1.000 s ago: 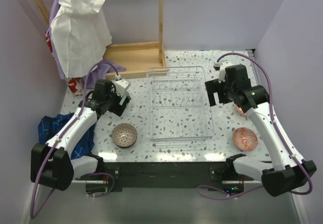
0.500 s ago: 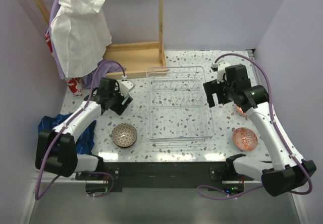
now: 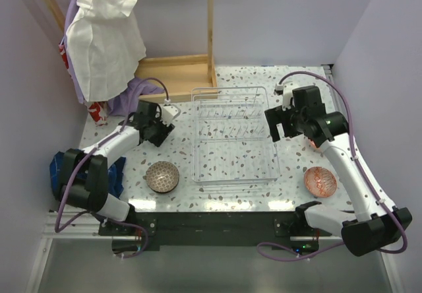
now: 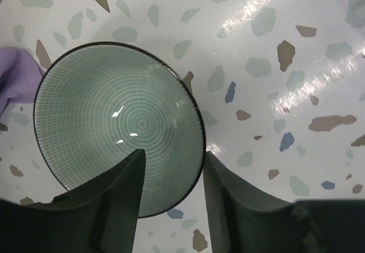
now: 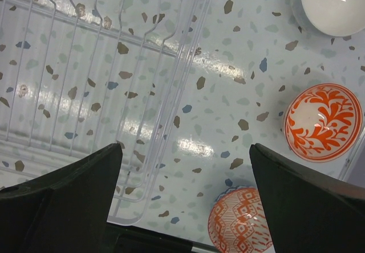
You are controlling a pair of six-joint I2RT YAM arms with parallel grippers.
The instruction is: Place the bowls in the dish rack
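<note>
A green bowl [image 4: 114, 122] with a dark rim sits on the speckled table in the left wrist view. My left gripper [image 4: 173, 156] straddles its near-right rim, one finger [image 4: 122, 196] inside the bowl and the other finger [image 4: 228, 202] just outside; the jaws stand partly apart and do not clamp. From above, the left gripper [image 3: 157, 127] covers that bowl. The wire dish rack [image 3: 234, 134] stands mid-table, with no bowl in it. My right gripper [image 3: 280, 123] hovers wide open at the rack's right edge [image 5: 171, 82]. A brown patterned bowl [image 3: 162, 177] lies front left and an orange bowl [image 3: 320, 181] front right.
The right wrist view also shows a white bowl [image 5: 333, 2] and an orange floral bowl [image 5: 323, 122]. A wooden frame [image 3: 175, 75] with a hanging white cloth [image 3: 105, 29] stands at the back left. A purple cloth [image 3: 132, 95] and a blue cloth [image 3: 72, 164] lie at the left.
My left arm has reached farther back and its jaws have narrowed. The right arm has barely shifted.
</note>
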